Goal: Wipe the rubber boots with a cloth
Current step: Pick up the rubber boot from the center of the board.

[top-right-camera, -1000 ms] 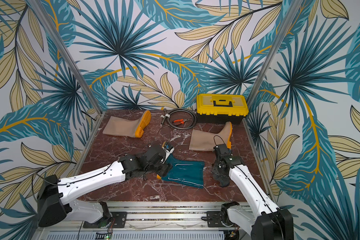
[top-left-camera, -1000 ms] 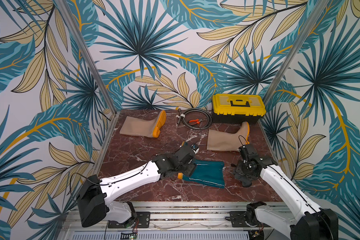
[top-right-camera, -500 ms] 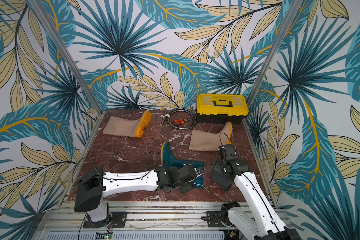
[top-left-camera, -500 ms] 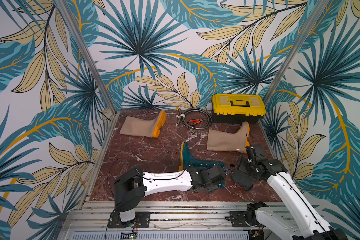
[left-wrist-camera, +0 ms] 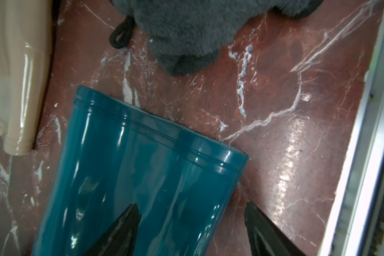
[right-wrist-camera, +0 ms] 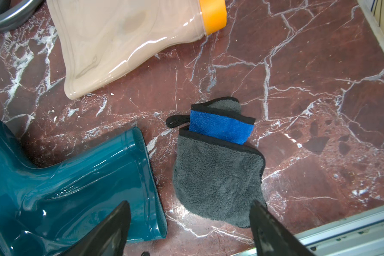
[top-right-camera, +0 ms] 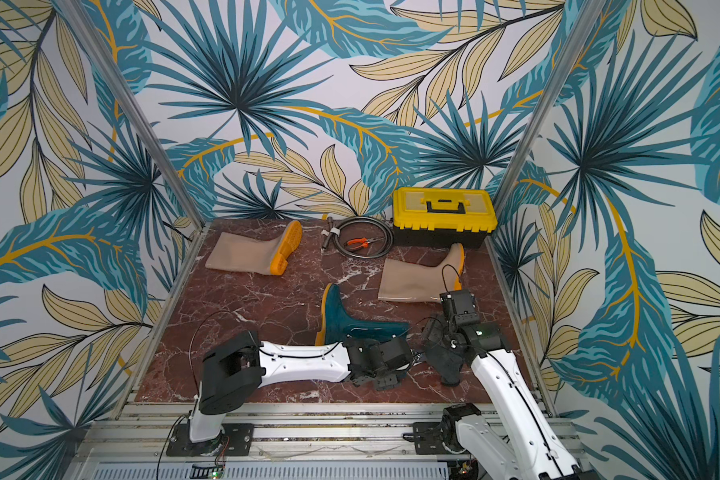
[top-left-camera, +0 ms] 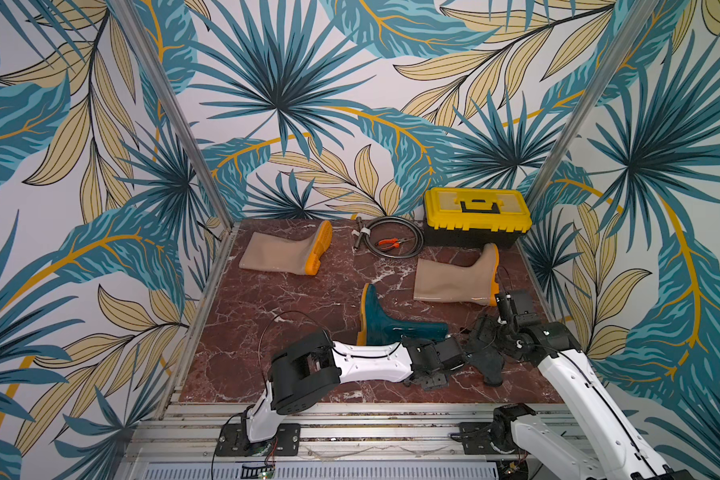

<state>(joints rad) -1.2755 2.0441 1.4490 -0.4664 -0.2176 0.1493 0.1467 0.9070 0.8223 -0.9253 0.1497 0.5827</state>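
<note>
Since a second ago the right fingers [right-wrist-camera: 273,232] have sprung apart and let go of the cloth [right-wrist-camera: 217,177]. The left arm has swung low across the front of the desk [top-left-camera: 267,311]. The teal boot [top-left-camera: 391,328] now lies with its orange sole facing left and its shaft pointing toward the right arm. The cloth is grey pile with a blue fold and black trim. It lies crumpled on the desk just beyond the boot's open top, with a narrow strip of marble between them. The right fingers hover spread above it, holding nothing. The left fingers [left-wrist-camera: 120,230] are released too, one over the boot's shaft and the other over bare marble beside it. The far beige boot [top-left-camera: 283,253] lies on its side at the back left. The near beige boot [top-left-camera: 454,278] lies in front of the yellow toolbox [top-left-camera: 474,212], which has a coiled cable [top-left-camera: 416,241] beside it
</note>
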